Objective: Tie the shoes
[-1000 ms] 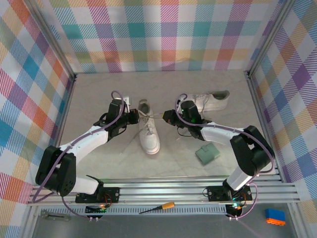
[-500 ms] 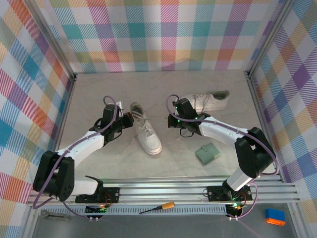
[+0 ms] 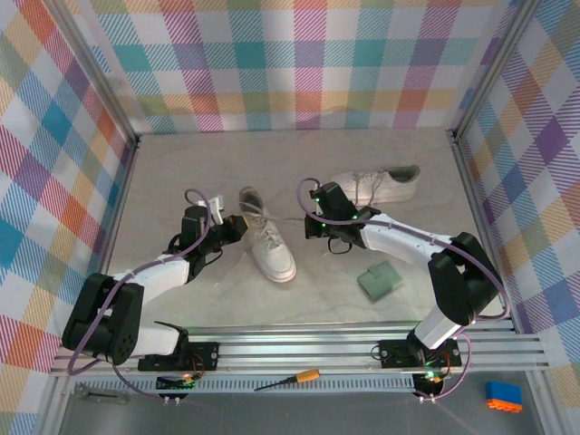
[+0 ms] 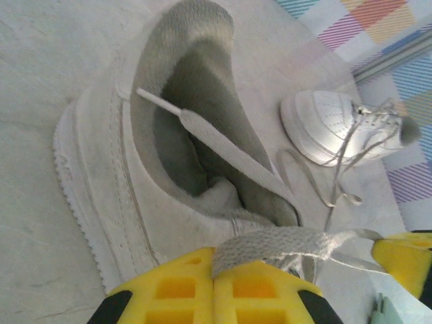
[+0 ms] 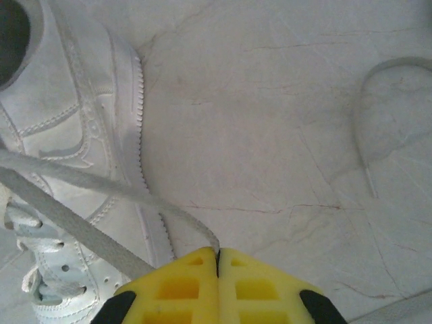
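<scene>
Left end effector [image 4: 214, 262] and right end effector [image 5: 217, 254] clamped on laces [image 4: 283, 239], sneaker [image 3: 270, 243] between

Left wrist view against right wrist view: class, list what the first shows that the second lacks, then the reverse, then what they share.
The left wrist view gives the grey-lined opening of the near shoe, a lace end lying across it, and the second shoe beyond with loose laces. The right wrist view gives instead a lace loop lying loose. Shared: the near shoe with its toothed sole edge, the table, and yellow fingers pinching a lace, with the left gripper and right gripper both shut.
</scene>
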